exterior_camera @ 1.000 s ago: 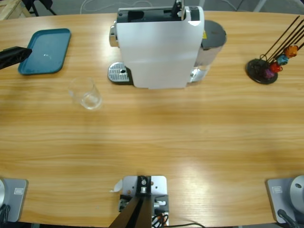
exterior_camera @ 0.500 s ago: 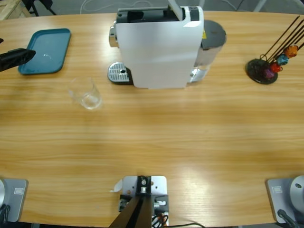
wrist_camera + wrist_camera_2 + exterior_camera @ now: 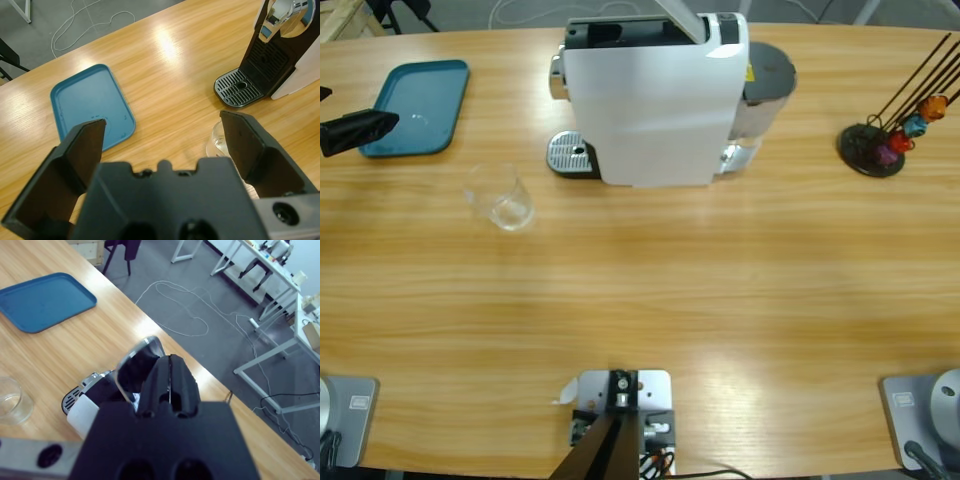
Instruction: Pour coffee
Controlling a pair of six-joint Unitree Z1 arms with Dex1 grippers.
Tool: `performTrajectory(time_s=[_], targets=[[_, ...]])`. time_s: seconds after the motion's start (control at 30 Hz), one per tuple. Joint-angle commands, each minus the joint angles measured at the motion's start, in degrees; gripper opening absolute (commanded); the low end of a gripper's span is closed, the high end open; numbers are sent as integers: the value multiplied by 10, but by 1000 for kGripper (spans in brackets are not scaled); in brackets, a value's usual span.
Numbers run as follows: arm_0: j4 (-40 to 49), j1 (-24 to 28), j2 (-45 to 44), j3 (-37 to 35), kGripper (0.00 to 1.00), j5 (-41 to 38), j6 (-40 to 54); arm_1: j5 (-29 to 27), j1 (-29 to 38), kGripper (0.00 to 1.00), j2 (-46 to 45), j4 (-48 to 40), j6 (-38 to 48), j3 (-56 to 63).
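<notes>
Left of the coffee machine [image 3: 655, 100], the left gripper [image 3: 358, 132] hung still with jaws spread toward the empty glass [image 3: 500, 197], coffee unseen, while the right gripper [image 3: 170, 385], jaws together on the machine's lever [image 3: 682, 18], had swung it back.

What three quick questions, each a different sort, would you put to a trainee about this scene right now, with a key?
1. True or false: the glass stands on the drip grate.
2. The left gripper has its jaws: A open, B shut on the glass, C out of view.
3. What colour is the tray?
Key: 1 false, the glass stands apart from the grate; 2 A; 3 teal.
</notes>
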Motion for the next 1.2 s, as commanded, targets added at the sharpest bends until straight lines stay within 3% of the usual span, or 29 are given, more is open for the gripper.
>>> performTrajectory(time_s=[0.03, 1.2], targets=[[-5, -3, 12, 22, 991, -5, -5, 3, 25, 0, 83, -24, 39, 83], [2, -3, -9, 26, 991, -3, -5, 27, 25, 0, 150, -110, 96, 171]])
